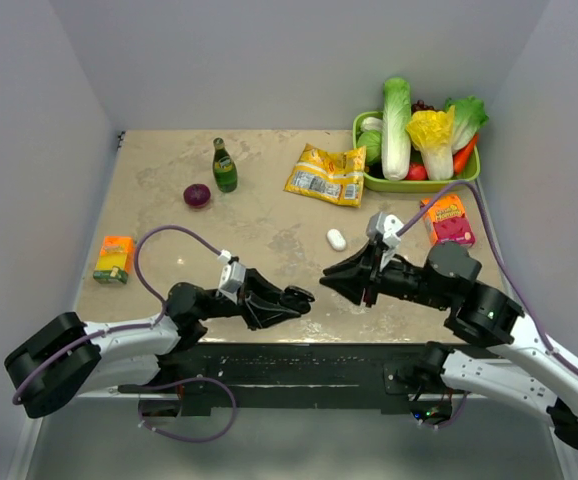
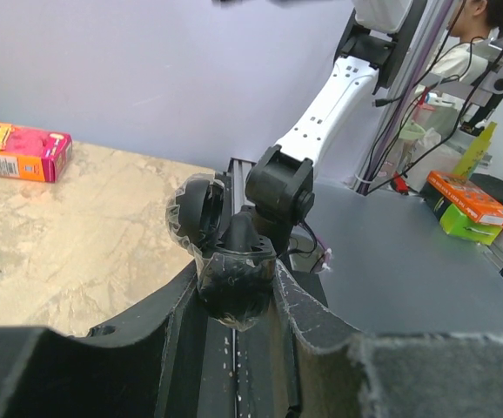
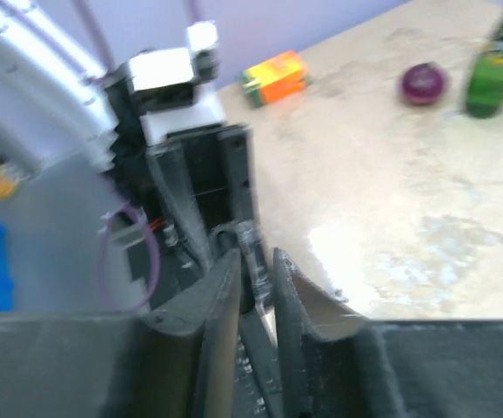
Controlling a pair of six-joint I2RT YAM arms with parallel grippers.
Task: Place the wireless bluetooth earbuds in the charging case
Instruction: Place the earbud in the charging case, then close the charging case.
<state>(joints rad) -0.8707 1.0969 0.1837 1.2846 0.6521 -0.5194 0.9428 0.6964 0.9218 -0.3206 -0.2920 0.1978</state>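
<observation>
Left pincer point(image 1: 306, 296) facing right pincer point(image 1: 327, 273), charging case point(image 1: 336, 239) held open in the left one

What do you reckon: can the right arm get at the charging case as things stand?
Probably yes: the charging case is held up in the left gripper, just in front of the right fingers, nothing visibly between them.

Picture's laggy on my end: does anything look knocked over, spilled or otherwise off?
Nothing spilled or toppled; the bottle stands upright. One oddity: the left end effector and right end effector point at each other near the arms' bases, apart from the white item, and no earbuds show in any view.
</observation>
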